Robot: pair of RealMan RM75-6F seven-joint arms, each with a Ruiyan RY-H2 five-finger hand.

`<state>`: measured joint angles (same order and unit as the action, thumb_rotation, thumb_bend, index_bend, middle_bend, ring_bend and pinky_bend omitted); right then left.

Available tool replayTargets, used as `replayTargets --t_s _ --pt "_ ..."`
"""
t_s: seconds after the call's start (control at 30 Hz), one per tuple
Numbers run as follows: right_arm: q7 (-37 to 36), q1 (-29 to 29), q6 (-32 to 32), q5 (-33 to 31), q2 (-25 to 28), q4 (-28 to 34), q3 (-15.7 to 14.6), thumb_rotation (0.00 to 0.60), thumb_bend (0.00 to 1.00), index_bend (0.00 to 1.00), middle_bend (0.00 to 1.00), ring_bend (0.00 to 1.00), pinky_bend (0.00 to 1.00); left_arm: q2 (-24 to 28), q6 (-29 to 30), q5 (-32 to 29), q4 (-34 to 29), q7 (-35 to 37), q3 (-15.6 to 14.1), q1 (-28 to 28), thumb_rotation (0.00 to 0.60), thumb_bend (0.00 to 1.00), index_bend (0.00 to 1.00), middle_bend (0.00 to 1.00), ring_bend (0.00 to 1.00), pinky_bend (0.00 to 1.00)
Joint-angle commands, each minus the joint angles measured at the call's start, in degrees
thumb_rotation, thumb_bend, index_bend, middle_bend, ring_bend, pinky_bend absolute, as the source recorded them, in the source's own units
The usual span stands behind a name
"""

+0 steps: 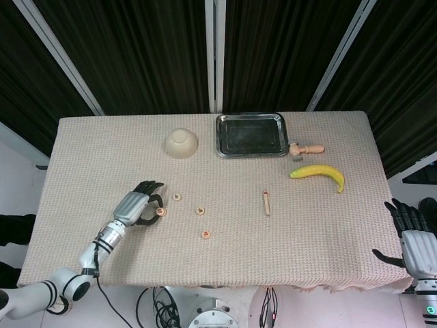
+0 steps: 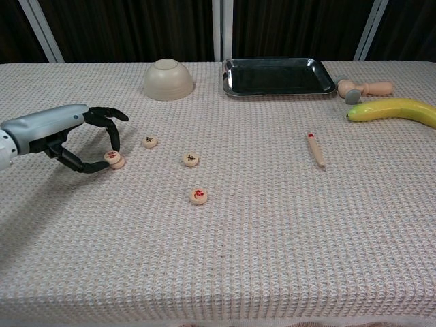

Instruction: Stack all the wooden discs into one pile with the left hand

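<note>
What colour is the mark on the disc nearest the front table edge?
Red, on the pale wooden disc; clearest in the chest view.

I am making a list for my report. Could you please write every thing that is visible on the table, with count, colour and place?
wooden discs: five, pale wood with red or dark marks; three lie apart on the cloth at left centre, one is in the left hand's fingers, on top of another
bowl: one, cream, upside down, far side, left of the tray
tray: one, dark metal, far centre
wooden-handled tool: one, light wood, right of the tray
banana: one, yellow, far right
small stick: one, light wood with red tip, right of centre
table: one, beige woven cloth
left hand: grey and black, pinches a disc
right hand: black and grey, off the table's right edge, holds nothing
</note>
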<state>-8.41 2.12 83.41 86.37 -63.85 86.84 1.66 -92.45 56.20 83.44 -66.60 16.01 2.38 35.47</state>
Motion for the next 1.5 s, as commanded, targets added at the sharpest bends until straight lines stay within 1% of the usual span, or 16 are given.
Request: replayTargets --t_s 0.03,0.6,0.83,0.9,1.03,1.3,1.4,1.5 --pt "0.05 -0.03 0.04 0.05 0.03 0.04 -0.04 0.6 0.0 0.0 0.0 0.0 0.0 0.07 0.13 0.17 -0.17 0.04 -0.11 -0.05 0.6 0.37 0.44 0.08 0.0 0.0" --pt "-0.14 -0.12 0.04 -0.01 0.0 -0.21 -0.1 0.6 0.0 0.0 0.0 0.0 0.0 -0.38 -0.19 0.06 0.46 0.1 -0.14 0.0 0.6 0.37 0.43 0.08 0.0 0.0" --pt "-0.1 -0.19 0.12 -0.05 -0.07 -0.25 -0.11 0.6 0.0 0.0 0.0 0.0 0.0 -0.08 0.5 0.56 -0.11 0.15 -0.27 -0.17 0.6 0.37 0.41 0.08 0.0 0.0" --pt "-0.01 -0.21 0.17 -0.03 -0.11 -0.19 -0.1 0.6 0.0 0.0 0.0 0.0 0.0 -0.07 0.53 0.5 -0.1 -0.11 -0.29 -0.23 0.6 0.36 0.39 0.08 0.0 0.0" --pt "0.0 -0.27 0.33 0.03 -0.09 -0.13 -0.09 0.6 0.0 0.0 0.0 0.0 0.0 0.1 0.27 0.23 -0.48 -0.06 -0.29 -0.3 0.6 0.35 0.33 0.07 0.0 0.0" --pt "0.05 -0.19 0.11 -0.07 -0.23 -0.36 -0.08 0.6 0.0 0.0 0.0 0.0 0.0 1.83 1.88 1.55 -4.07 -0.53 -0.44 -0.47 0.6 0.32 0.29 0.07 0.0 0.0" --pt "0.14 -0.12 0.03 -0.12 -0.28 -0.32 -0.03 0.6 0.0 0.0 0.0 0.0 0.0 2.33 2.27 1.16 -6.08 -1.12 0.38 -0.26 0.6 0.28 0.29 0.06 0.0 0.0" --pt "0.12 -0.12 -0.06 -0.17 -0.31 -0.36 -0.05 0.6 0.0 0.0 0.0 0.0 0.0 2.16 2.11 0.36 -7.08 -2.59 1.81 0.54 0.6 0.27 0.3 0.06 0.0 0.0"
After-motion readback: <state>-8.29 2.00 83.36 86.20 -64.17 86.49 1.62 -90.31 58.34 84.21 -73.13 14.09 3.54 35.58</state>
